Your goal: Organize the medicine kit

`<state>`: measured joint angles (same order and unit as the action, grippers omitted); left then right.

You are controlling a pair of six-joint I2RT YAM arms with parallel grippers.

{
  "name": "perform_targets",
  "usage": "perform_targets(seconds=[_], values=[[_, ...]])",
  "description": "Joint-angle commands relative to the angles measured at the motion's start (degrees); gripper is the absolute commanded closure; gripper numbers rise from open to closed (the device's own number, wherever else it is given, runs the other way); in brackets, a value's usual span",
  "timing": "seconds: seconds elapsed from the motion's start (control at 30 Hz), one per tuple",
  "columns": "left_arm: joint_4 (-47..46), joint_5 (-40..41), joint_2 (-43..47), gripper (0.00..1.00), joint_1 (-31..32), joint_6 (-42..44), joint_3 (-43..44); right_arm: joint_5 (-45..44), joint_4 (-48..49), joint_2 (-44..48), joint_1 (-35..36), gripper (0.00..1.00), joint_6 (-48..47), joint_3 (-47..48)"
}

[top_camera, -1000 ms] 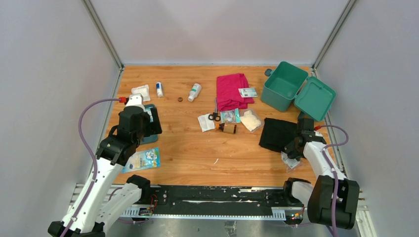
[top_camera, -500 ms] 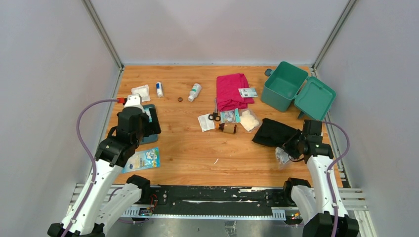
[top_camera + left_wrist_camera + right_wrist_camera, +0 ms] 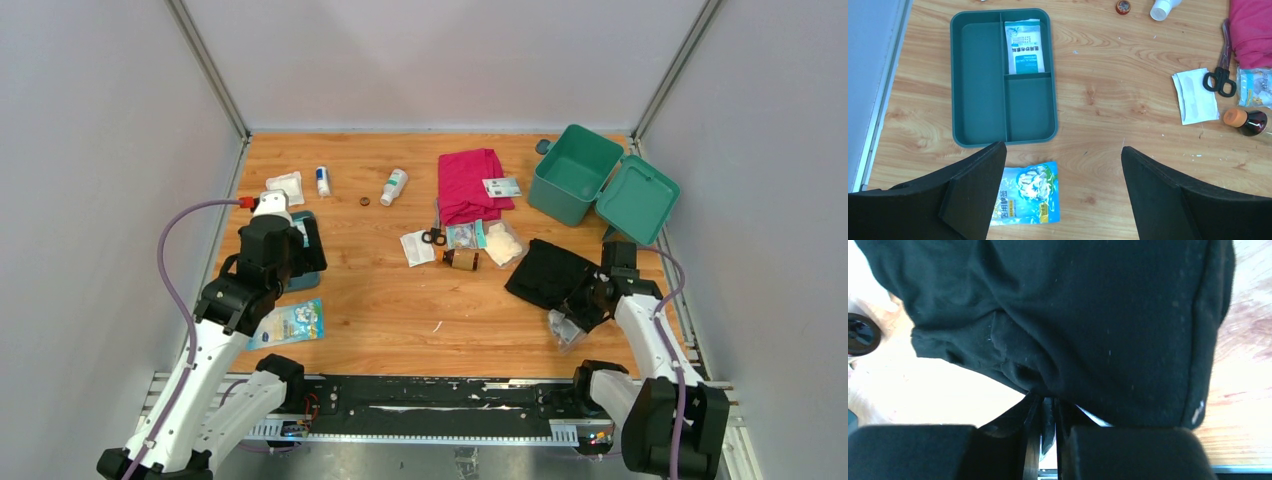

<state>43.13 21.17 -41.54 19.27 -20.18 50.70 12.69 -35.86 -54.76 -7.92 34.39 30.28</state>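
My left gripper [image 3: 300, 258] is open and empty, hovering over the teal divided tray [image 3: 980, 90], which holds one white-green packet [image 3: 1022, 46]. A blue cotton-swab packet [image 3: 1027, 200] lies on the table between my left fingertips [image 3: 1063, 195], below the tray. My right gripper [image 3: 590, 295] is shut on an edge of the black cloth [image 3: 545, 272], which fills the right wrist view [image 3: 1088, 315] above the jaws [image 3: 1048, 415]. The open teal kit box [image 3: 575, 172] stands at the back right with its lid [image 3: 637, 198] beside it.
A pink cloth [image 3: 470, 183], card [image 3: 501, 186], scissors [image 3: 434, 237], brown bottle [image 3: 460, 259], cotton bag [image 3: 505, 242] and white pad [image 3: 1195, 96] lie mid-table. A white bottle [image 3: 394, 186], small tube [image 3: 322, 180] and gauze [image 3: 285, 186] lie at the back left. A clear bag [image 3: 563, 328] lies near my right gripper.
My right gripper has closed on the black cloth's right edge and dragged it left. The clear bag has shifted left too. The left arm has not moved.
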Motion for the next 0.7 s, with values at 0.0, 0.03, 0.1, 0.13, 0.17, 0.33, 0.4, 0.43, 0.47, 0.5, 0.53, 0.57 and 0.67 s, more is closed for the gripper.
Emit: perform_targets(seconds=[0.0,0.03,0.1,0.13,0.17,0.33,0.4,0.43,0.47,0.5,0.53,0.57,0.67], values=[[-1.0,0.1,-0.2,0.09,0.4,-0.4,-0.5,2.4,2.6,-2.6,1.6,0.79,-1.6,-1.9],[-0.9,0.1,-0.3,0.09,0.4,-0.4,-0.5,2.6,2.8,-3.2,1.8,0.74,-1.6,-2.1],[-1.0,0.0,-0.3,0.09,0.4,-0.4,-0.5,2.8,3.2,-4.1,2.0,0.65,-1.5,-2.3],[-1.0,0.0,-0.5,0.09,0.4,-0.3,-0.5,2.8,3.4,-4.2,2.1,0.61,-1.5,-2.3],[-1.0,0.0,-0.5,0.09,0.4,-0.3,-0.5,2.8,3.3,-4.2,2.3,0.58,-1.4,-2.4],[-1.0,-0.1,-0.7,0.09,0.3,-0.3,-0.5,3.1,3.3,-3.1,2.6,0.52,-1.3,-2.6],[-1.1,-0.2,-0.8,0.09,0.4,-0.3,-0.5,3.7,3.1,-2.8,2.8,0.52,-1.3,-2.5],[-1.0,-0.2,-0.8,0.09,0.4,-0.3,-0.5,3.8,2.9,-2.5,2.9,0.52,-1.2,-2.4],[-1.0,-0.2,-0.8,0.09,0.4,-0.3,-0.5,4.0,2.8,-2.3,3.1,0.52,-1.2,-2.2],[-1.0,-0.2,-0.9,0.09,0.4,-0.3,-0.5,4.2,2.6,-2.0,3.4,0.52,-1.1,-2.1],[-1.0,-0.3,-0.9,0.09,0.4,-0.3,-0.5,4.5,2.4,-1.7,3.7,0.51,-1.0,-2.0],[-1.0,-0.3,-0.8,0.09,0.4,-0.3,-0.5,4.6,2.2,-1.4,4.0,0.50,-1.0,-1.9],[-1.1,-0.3,-0.8,0.09,0.4,-0.3,-0.5,4.5,1.3,-0.4,5.2,0.47,-0.7,-1.3]])
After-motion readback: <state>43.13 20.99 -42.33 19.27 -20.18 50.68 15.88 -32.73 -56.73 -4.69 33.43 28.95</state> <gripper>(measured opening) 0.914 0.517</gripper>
